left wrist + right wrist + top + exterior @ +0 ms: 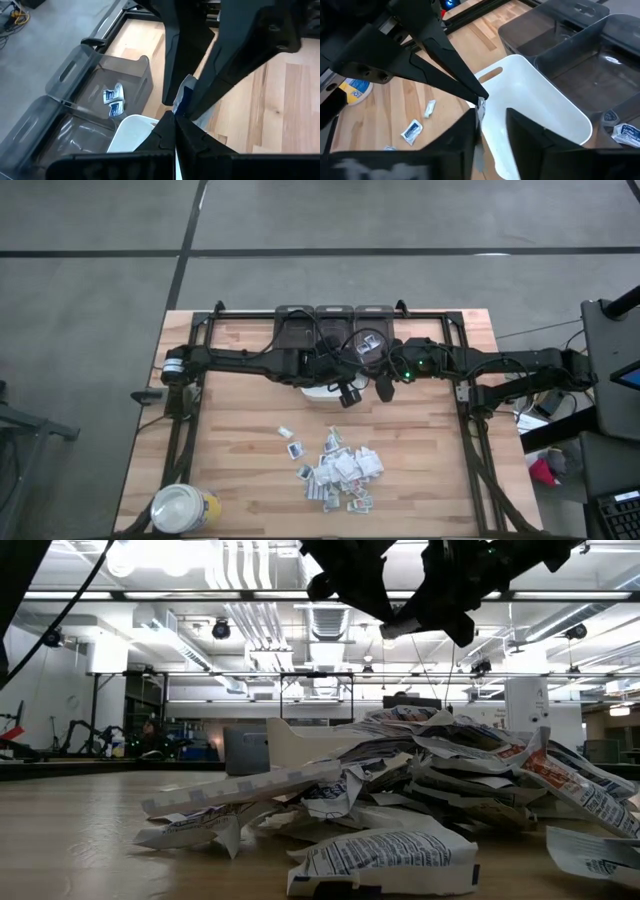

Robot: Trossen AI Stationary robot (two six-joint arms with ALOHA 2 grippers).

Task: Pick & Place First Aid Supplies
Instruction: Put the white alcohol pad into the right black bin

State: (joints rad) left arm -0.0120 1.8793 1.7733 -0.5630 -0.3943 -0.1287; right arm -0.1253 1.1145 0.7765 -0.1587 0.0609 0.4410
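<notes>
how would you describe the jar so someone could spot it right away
Start at the wooden table in the high view and go to the near corner on the left arm's side. The jar stands there alone, well apart from the heap of packets; it is round and yellow with a white lid, while the packets are small flat paper pieces.

Two black arms (250, 360) — looped cables, green indicator light (407, 374).

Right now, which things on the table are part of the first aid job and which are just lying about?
Job: pile of packets; one packet pinched in the shut left gripper; right gripper open beside it; two packets in the grey bin.
Lying about: yellow jar at the table corner; white tray under the grippers.
</notes>
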